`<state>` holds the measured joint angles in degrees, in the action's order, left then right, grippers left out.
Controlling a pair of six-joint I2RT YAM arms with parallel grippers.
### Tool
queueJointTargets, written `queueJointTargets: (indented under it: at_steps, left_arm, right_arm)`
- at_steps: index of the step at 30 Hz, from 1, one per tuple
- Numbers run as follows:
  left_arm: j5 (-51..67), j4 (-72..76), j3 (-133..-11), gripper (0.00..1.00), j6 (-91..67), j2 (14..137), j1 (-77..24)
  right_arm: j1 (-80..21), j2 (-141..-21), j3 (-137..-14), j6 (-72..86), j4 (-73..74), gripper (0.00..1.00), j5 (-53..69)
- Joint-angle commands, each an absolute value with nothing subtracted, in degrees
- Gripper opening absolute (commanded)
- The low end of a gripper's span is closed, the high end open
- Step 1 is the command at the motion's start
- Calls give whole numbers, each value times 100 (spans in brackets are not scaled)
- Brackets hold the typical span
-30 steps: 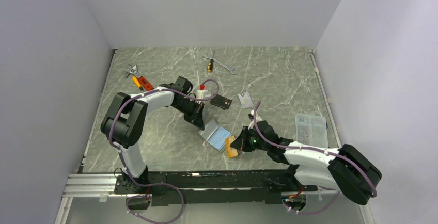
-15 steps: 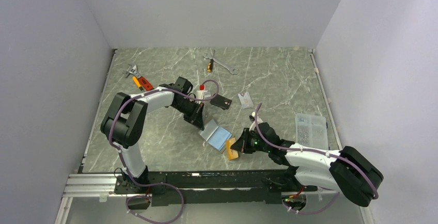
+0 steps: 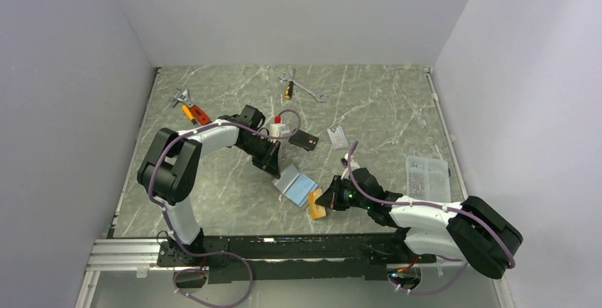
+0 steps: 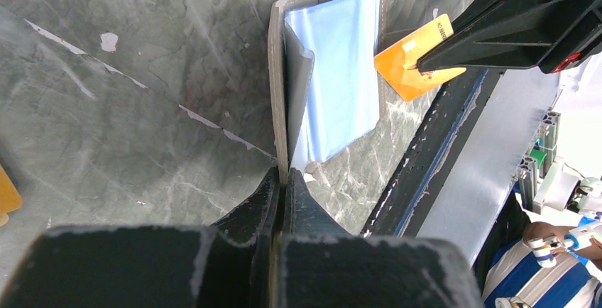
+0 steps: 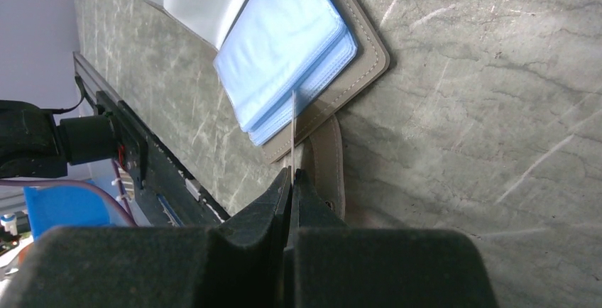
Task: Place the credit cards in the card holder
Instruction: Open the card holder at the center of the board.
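Note:
The card holder (image 3: 299, 187) lies open on the table, its light blue pockets (image 4: 341, 59) facing up. My left gripper (image 3: 275, 168) is shut on the edge of its taupe cover (image 4: 278, 95) and holds that flap upright. My right gripper (image 3: 326, 199) is shut on the orange credit card (image 3: 316, 206), just right of the holder's near edge. In the right wrist view that card (image 5: 293, 127) shows edge-on, its tip over the blue pockets (image 5: 284, 45). A black credit card (image 3: 304, 140) and a silver-grey credit card (image 3: 338, 137) lie flat farther back.
A clear plastic box (image 3: 427, 176) sits at the right. A white bottle with a red cap (image 3: 276, 125) stands by the left wrist. A wrench (image 3: 305, 88) and orange-handled tools (image 3: 192, 112) lie at the back. The holder's strap (image 5: 329, 169) lies beside my right fingers.
My right gripper has edged slightly left with the orange card, toward the card holder. The left arm still holds the cover in the same place.

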<state>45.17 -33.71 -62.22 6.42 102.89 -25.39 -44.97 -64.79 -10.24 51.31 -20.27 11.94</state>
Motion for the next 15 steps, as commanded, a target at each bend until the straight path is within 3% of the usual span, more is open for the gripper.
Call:
queueJointTargets:
  at_steps: [1,15]
  left_arm:
    - [4556,-3344,-6218,0,727,10039,-2585]
    - [4535,-3340,-6201,0,744,9995,-2607]
  right_arm:
    - [-4487,-6505,-1060,5112,-2299,0,1160]
    - [-4480,-6351,-1163,5031,-2308,0,1162]
